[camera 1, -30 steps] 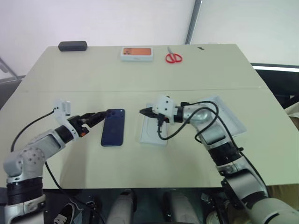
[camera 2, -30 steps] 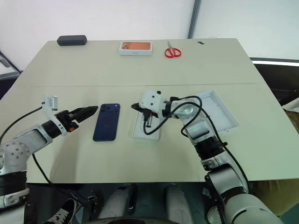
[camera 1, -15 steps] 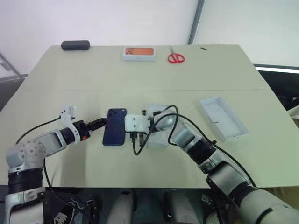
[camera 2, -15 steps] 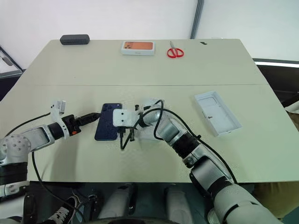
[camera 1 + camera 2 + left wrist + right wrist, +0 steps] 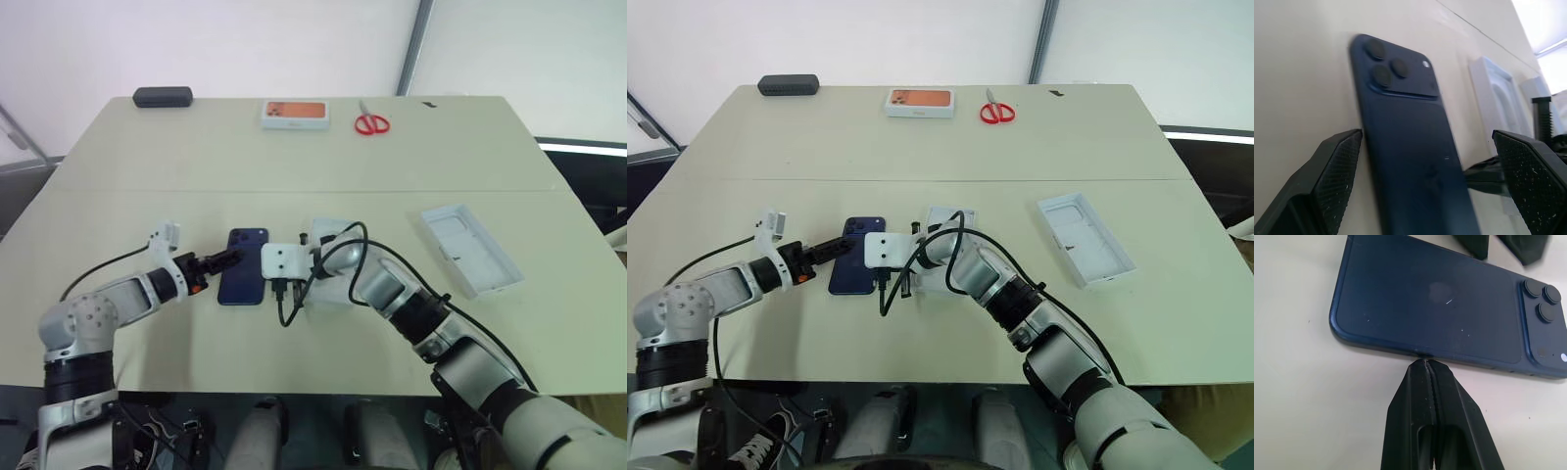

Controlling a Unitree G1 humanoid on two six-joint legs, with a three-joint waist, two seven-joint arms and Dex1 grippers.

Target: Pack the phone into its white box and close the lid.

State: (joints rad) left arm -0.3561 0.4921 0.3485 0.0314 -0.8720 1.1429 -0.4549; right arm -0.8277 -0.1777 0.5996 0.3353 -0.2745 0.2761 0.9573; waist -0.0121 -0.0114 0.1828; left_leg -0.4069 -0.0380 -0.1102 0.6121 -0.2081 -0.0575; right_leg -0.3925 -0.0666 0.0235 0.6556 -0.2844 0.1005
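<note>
phone: the phone (image 5: pixel 244 265) lies flat on the table (image 5: pixel 294 157), glossy back up, camera cluster at its far end, a little left of the table's middle and near the front edge.
left gripper: the left gripper (image 5: pixel 1432 183) is spread wide, one black finger on each long side of the phone in the left wrist view; whether either finger touches the phone cannot be told. from the head views it reaches in from the phone's left side, low over the table.
right gripper: the right gripper (image 5: pixel 1426 364) has its two fingers pressed together with nothing between them, and the joined tip sits at the phone's right long edge, touching it or just short of it.
white box: the white box (image 5: pixel 939 257) sits just to the right of the phone, partly covered by the right arm and its cable, so its inside cannot be made out.
lid: the lid (image 5: pixel 466 248) lies open side up well to the right, apart from the white box, near the table's right edge.
far edge: a white box with an orange picture (image 5: pixel 294 114) and red-handled scissors (image 5: pixel 370 121) lie side by side, and a dark case (image 5: pixel 163 96) sits at the far left corner.
</note>
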